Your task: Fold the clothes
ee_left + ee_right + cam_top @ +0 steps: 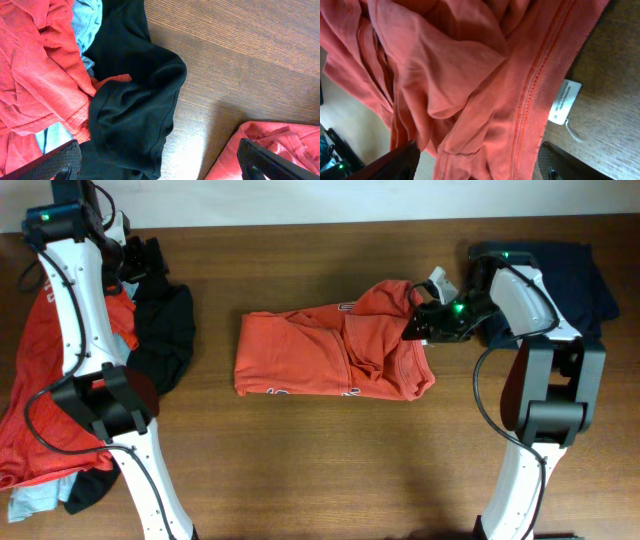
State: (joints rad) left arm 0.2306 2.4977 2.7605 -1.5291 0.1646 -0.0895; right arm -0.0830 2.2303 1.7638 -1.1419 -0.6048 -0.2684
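Orange-red T-shirt (300, 355) lies partly folded mid-worktop (330, 470), its right end bunched up. Your right gripper (415, 325) sits there, jaws spread over a ribbed edge beside a white label (564, 101). Your left gripper (148, 258) hangs spread above the black garment (165, 330) in the left pile.

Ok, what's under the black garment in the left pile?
An orange-red shirt and a pale blue piece poke out from beneath the black garment; how far they run underneath is covered.
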